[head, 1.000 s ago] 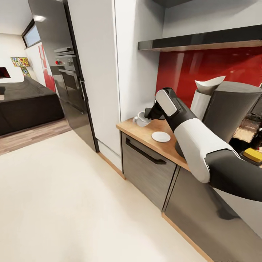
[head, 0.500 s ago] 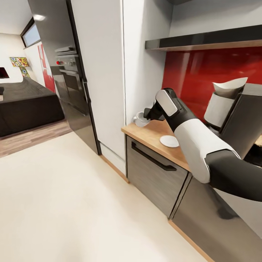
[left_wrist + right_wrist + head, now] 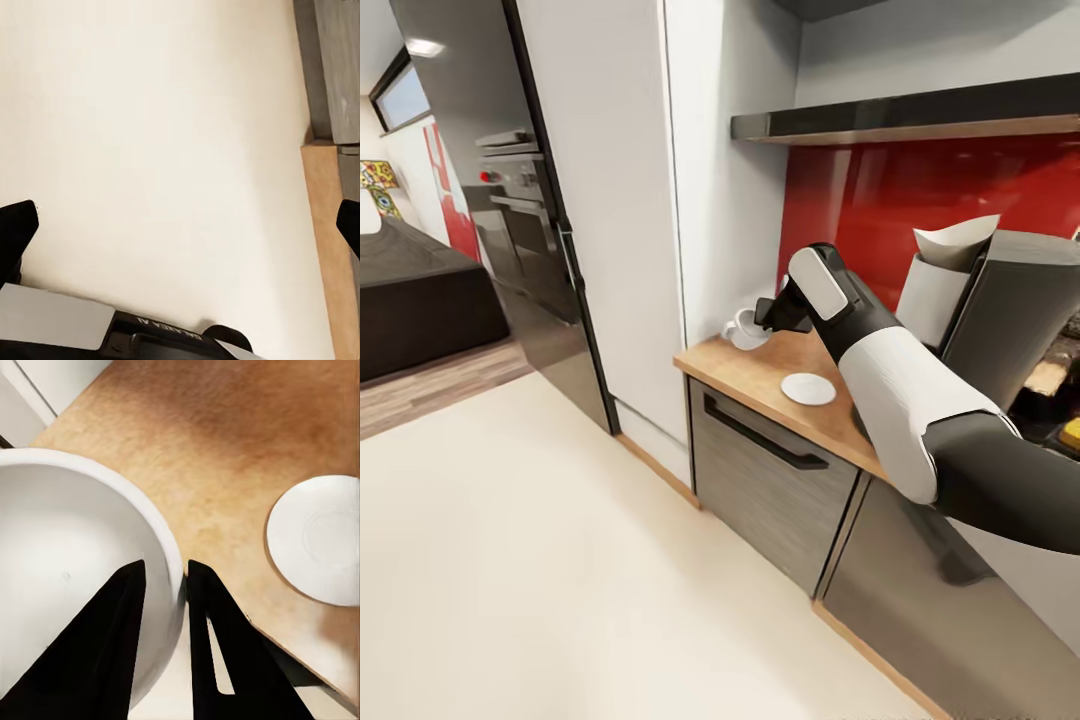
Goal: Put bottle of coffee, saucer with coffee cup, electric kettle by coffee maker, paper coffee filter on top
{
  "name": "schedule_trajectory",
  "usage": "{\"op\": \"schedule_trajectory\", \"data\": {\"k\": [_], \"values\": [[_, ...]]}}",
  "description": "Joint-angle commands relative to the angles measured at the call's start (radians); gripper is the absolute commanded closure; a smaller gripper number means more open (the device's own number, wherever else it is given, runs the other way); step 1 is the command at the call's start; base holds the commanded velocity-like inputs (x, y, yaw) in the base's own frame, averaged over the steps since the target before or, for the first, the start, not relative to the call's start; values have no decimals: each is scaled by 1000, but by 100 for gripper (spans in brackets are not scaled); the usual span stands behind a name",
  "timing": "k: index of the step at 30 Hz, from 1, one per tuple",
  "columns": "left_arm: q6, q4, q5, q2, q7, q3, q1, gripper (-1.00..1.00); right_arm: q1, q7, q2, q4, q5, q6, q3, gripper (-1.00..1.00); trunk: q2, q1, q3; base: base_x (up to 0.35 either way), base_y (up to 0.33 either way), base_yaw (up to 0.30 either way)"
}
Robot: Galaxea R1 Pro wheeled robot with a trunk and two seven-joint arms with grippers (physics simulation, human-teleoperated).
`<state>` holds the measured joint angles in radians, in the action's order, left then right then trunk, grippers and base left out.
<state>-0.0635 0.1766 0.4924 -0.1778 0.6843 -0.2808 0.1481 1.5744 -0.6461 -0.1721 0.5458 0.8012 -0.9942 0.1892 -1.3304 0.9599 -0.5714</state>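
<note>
We had right gripper [image 3: 163, 585] fingers [image 3: 97, 645] clamped on coffee cup [image 3: 744, 328] rim, above bench [image 3: 760, 372] corner. Saucer [image 3: 808, 388] lay near, apart. Paper coffee filter [image 3: 957, 242] sat atop coffee maker [image 3: 1010, 305]. Left gripper [image 3: 180, 225] fingers apart over floor [image 3: 165, 135].

The coffee cup [image 3: 745, 329], small and white, is held tilted above the left end of the bench [image 3: 760, 372], close to the white wall panel; in the right wrist view its rim [image 3: 161, 529] sits clamped between the two black jaws, one inside the bowl and one outside. The saucer [image 3: 808, 388], a small round white plate, lies flat and bare on the light-brown bench, near the cup but apart from it. The coffee maker [image 3: 1000, 310], tall and dark grey, stands further right with the off-white paper coffee filter [image 3: 957, 240] on top. The glossy black kitchen shelf [image 3: 920, 112] hangs above.
</note>
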Motion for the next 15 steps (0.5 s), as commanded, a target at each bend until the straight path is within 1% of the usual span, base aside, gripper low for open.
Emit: {"op": "schedule_trajectory", "data": {"k": [1, 5, 7, 10, 15], "values": [[-4, -2, 5, -1, 3, 3, 1, -100, 1, -9, 0, 0, 12, 0, 4, 100, -1, 0, -1, 0, 237, -49], [-4, -2, 5, -1, 3, 3, 1, -100, 1, -9, 0, 0, 12, 0, 4, 100, -1, 0, -1, 0, 280, -25], [-5, -2, 5, -1, 3, 3, 1, -100, 1, -9, 0, 0, 12, 0, 4, 100, -1, 0, -1, 0, 194, -90], [-5, -2, 5, -1, 3, 3, 1, -100, 1, -9, 0, 0, 12, 0, 4, 100, -1, 0, 0, 0, 89, -177], [-5, -2, 5, -1, 3, 3, 1, -100, 0, -9, 0, -1, 12, 0, 4, 100, -1, 0, 0, 0, 25, -231]]}}
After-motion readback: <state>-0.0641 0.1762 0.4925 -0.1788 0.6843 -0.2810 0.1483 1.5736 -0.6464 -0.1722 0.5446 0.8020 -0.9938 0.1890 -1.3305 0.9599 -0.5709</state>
